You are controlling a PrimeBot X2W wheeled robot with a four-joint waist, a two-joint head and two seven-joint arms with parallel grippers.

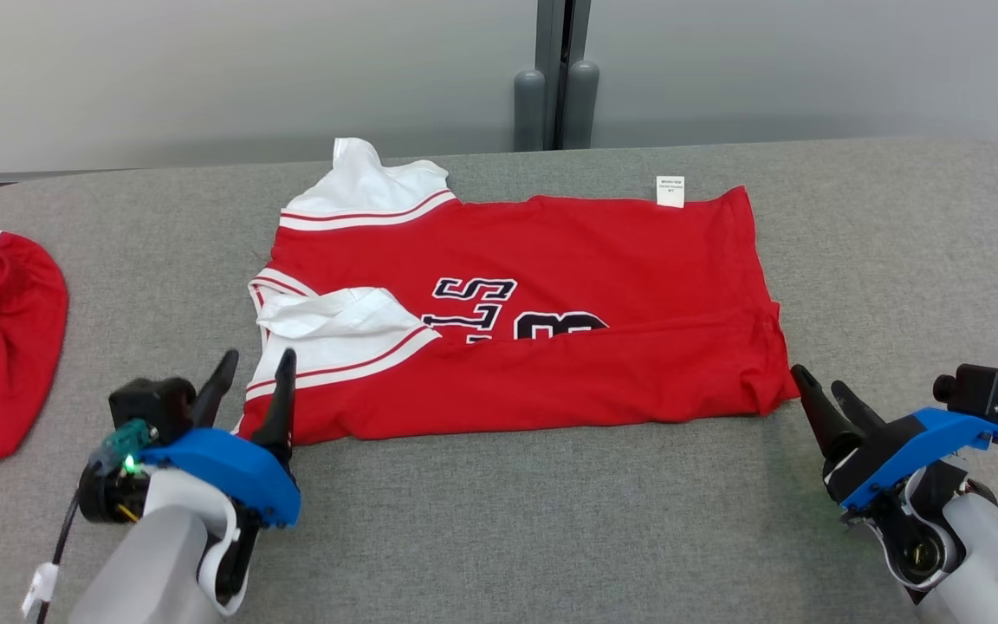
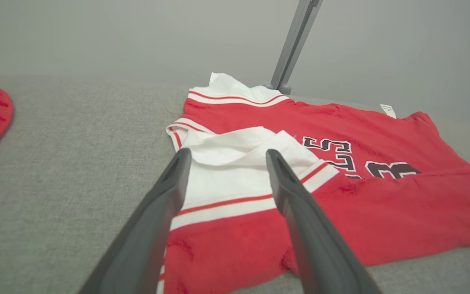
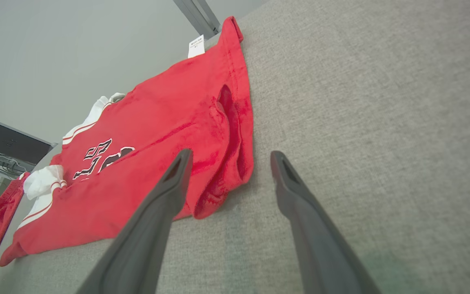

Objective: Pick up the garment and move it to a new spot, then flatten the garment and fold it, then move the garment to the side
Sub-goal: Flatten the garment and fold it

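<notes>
Between left gripper (image 1: 259,357) and right gripper (image 1: 818,379), both finger pairs spread, pinching nothing: jersey (image 1: 551,251) flat on table (image 1: 499,520), edge by fingertips folded over once. Likely remaining: more folds, move aside.

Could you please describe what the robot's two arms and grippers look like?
Both the left gripper and the right gripper have two long, dark, tapering fingers on a blue housing, with a pale grey forearm behind. Each carries a small black camera block with a teal connector. The left arm also shows a green light and a black cable bearing a white tag.
</notes>
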